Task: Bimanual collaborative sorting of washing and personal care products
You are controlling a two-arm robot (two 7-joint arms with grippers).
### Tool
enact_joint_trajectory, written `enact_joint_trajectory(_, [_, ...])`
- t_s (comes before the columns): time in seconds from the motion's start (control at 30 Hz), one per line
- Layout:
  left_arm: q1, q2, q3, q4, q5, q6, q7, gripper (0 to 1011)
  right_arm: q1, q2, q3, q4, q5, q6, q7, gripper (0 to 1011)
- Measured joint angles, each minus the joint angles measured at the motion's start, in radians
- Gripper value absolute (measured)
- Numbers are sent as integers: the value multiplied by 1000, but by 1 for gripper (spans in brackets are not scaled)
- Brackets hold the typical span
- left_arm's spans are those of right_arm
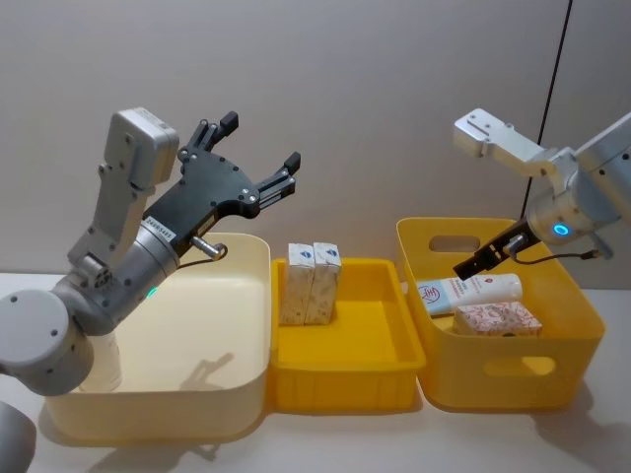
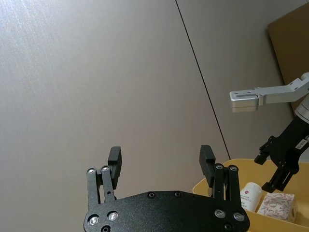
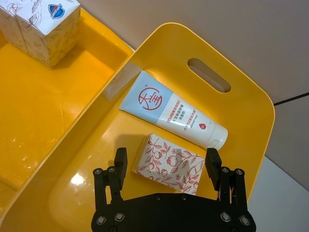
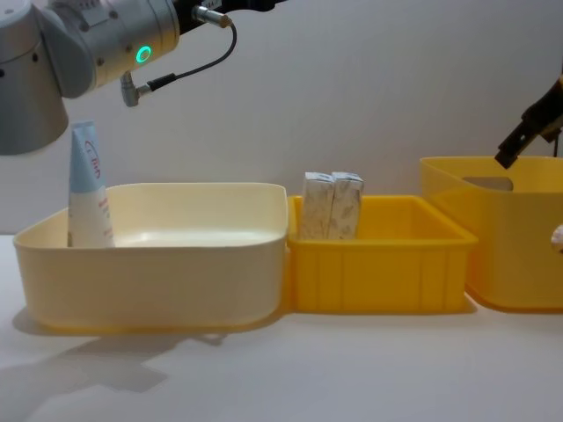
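Two speckled beige boxes (image 1: 311, 283) (image 4: 332, 205) stand upright side by side at the back left of the middle yellow tray (image 1: 370, 379). A pale blue-and-white tube (image 1: 468, 293) (image 3: 171, 108) with a red circled mark lies in the yellow handled bin (image 1: 572, 340), and a red-patterned box (image 1: 498, 318) (image 3: 169, 166) lies beside it. My right gripper (image 1: 488, 258) (image 3: 166, 164) hovers open just above that box, holding nothing. Another tube (image 4: 88, 189) stands upright in the front-left corner of the cream bin (image 1: 246, 374). My left gripper (image 1: 258, 143) (image 2: 161, 162) is raised high over the cream bin, open and empty.
The three bins stand in a row touching each other on a white table (image 4: 308, 369), cream at the left, the low tray in the middle, the handled bin at the right. A plain wall stands close behind. Bare table lies in front of the bins.
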Motion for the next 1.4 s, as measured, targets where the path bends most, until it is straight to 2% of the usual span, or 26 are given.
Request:
enact_joint_trajectory(1.03, [0, 0, 0, 0, 0, 0, 0, 1003, 1, -1, 1, 1, 0, 2, 3, 1001])
enact_joint_trajectory(1.23, [0, 0, 0, 0, 0, 0, 0, 1003, -22, 6, 22, -49, 1, 2, -22, 1001])
enact_joint_trajectory(1.4, [0, 0, 0, 0, 0, 0, 0, 1003, -59, 19, 53, -123, 5, 2, -59, 1001])
